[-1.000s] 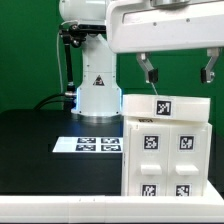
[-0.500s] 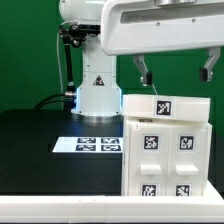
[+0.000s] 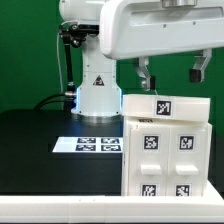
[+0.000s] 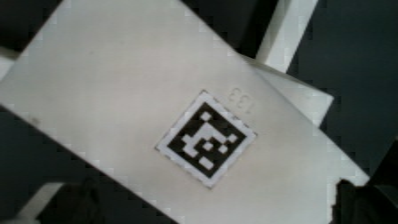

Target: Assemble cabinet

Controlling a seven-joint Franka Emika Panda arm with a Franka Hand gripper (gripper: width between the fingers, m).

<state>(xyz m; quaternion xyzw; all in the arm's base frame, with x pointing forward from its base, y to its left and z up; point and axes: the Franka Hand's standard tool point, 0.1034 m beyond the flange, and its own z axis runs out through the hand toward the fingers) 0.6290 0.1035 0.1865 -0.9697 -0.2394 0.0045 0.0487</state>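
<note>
While the exterior view takes in the whole scene, the wrist view fills almost entirely with one white panel of the cabinet (image 4: 169,110), seen close and at a slant, with a single black-and-white square tag (image 4: 212,140) on it. From outside, the cabinet (image 3: 165,145) stands upright on the black bench (image 3: 40,140) at the exterior view's right, its front showing four small flat tags set in a two-by-two grid and one more tag on its top face. Above that top edge hangs the end effector (image 3: 172,70), its two dark fingers (image 3: 146,72) spread wide and apart from the cabinet, holding nothing. The exterior view alone shows the arm's white base (image 3: 98,90) behind, against a green backdrop, and the marker board (image 3: 92,145) lying flat on the bench just beside the cabinet, on the exterior view's left of it. In the wrist view the fingers appear only as dark blurred shapes at the frame's edge. No brand can be read in either view, though a small faint number is printed beside the tag in the wrist view; the tags carry only blocky black-and-white patterns.
</note>
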